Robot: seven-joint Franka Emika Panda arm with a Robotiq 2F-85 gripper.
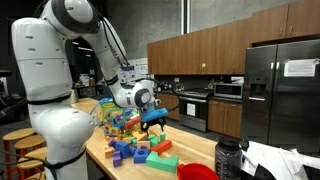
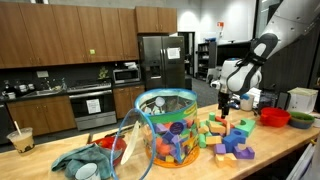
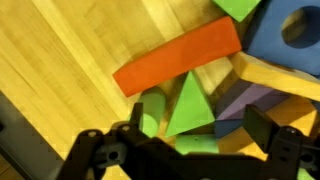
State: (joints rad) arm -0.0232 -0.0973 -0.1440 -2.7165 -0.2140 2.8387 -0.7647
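My gripper [image 3: 200,128] is open, with its two dark fingers spread wide. It hovers over a pile of coloured foam blocks [image 1: 138,150] on a wooden counter. A green triangle block [image 3: 190,105] lies right between the fingers. A green cylinder [image 3: 150,113] is beside it, and an orange-red flat block [image 3: 180,58] lies just beyond. Blue [image 3: 290,35], purple [image 3: 245,103] and yellow [image 3: 275,75] blocks lie to the right. In both exterior views the gripper [image 1: 153,120] [image 2: 225,103] hangs just above the pile [image 2: 228,135]. It holds nothing.
A clear plastic tub [image 2: 168,125] filled with more blocks stands beside the pile, also seen behind it [image 1: 115,115]. A red bowl [image 2: 275,117] and a green bowl [image 2: 298,120] sit at the counter's end. A teal cloth [image 2: 85,160] and an iced drink cup [image 2: 20,138] are at the other end.
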